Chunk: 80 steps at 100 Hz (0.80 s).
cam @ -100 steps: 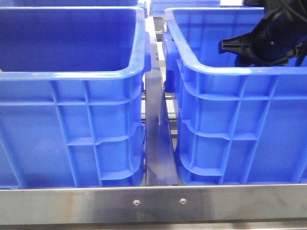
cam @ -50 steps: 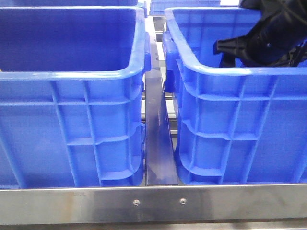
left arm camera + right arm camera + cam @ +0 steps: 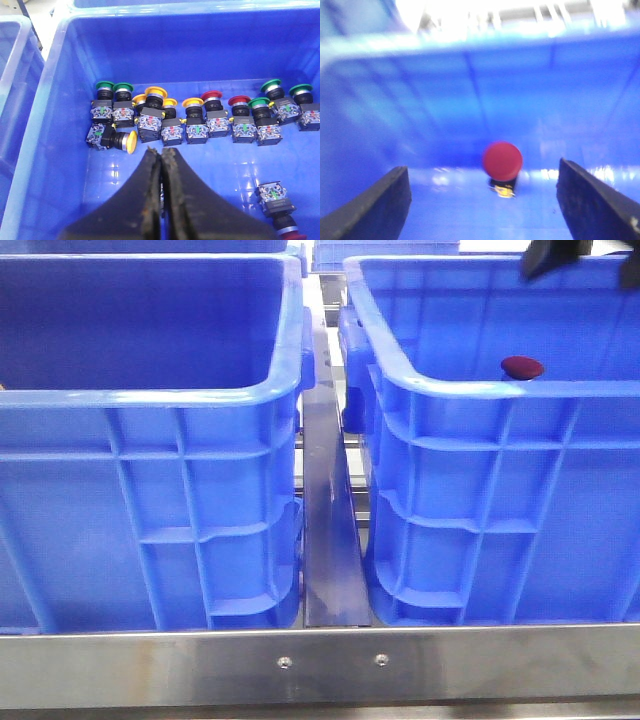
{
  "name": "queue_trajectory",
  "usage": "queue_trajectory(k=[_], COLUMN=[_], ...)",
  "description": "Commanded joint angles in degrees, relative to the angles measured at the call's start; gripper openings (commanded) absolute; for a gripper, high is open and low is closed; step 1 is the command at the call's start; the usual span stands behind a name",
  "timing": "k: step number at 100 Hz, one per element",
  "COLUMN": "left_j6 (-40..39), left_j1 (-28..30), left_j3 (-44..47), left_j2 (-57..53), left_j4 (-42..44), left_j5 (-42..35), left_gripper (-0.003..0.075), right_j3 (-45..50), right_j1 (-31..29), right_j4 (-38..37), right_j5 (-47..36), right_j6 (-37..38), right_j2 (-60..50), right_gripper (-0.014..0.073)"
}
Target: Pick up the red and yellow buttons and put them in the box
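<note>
The box is the right blue crate with the lighter inside. A red button lies on its floor, also seen in the right wrist view. My right gripper is open and empty above it, with the button lying between and beyond the fingers; in the front view only a black tip shows at the top right. My left gripper is shut and empty over a supply crate. That crate holds yellow buttons and red buttons.
A darker-inside blue crate stands at the left, with a narrow metal gap between the two crates. Several green buttons lie among the others. A steel rail runs along the front edge.
My right gripper has lifted up and out of the box toward the top right. The red button, hidden before, now lies free on the box floor.
</note>
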Motion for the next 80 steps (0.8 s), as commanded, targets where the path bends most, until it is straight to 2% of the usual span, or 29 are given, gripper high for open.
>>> queue_trajectory(k=[1, 27, 49, 59, 80], left_j6=[-0.6, -0.6, -0.6, -0.6, -0.6], left_j1=[0.1, 0.1, 0.1, 0.1, 0.1], left_j3=[-1.5, -1.5, -1.5, -1.5, -1.5], left_j2=[0.1, 0.1, 0.1, 0.1, 0.1], left_j4=[0.2, 0.2, 0.2, 0.2, 0.2], left_j5=[-4.1, -4.1, -4.1, -4.1, -4.1], left_gripper=[-0.0019, -0.0019, -0.0019, -0.0019, -0.0019], right_j3=[0.9, 9.0, 14.6, 16.2, 16.6], right_j1=[-0.1, -0.1, -0.1, -0.1, -0.1], right_j4=[-0.4, -0.4, -0.4, -0.4, -0.4], right_j5=[1.5, 2.3, 1.4, -0.3, -1.1], right_j6=[-0.7, -1.0, -2.4, -3.8, -4.4], right_j2=[-8.0, -25.2, -34.8, -37.0, -37.8], right_gripper=[0.0615, 0.0615, 0.0596, 0.0482, 0.0076])
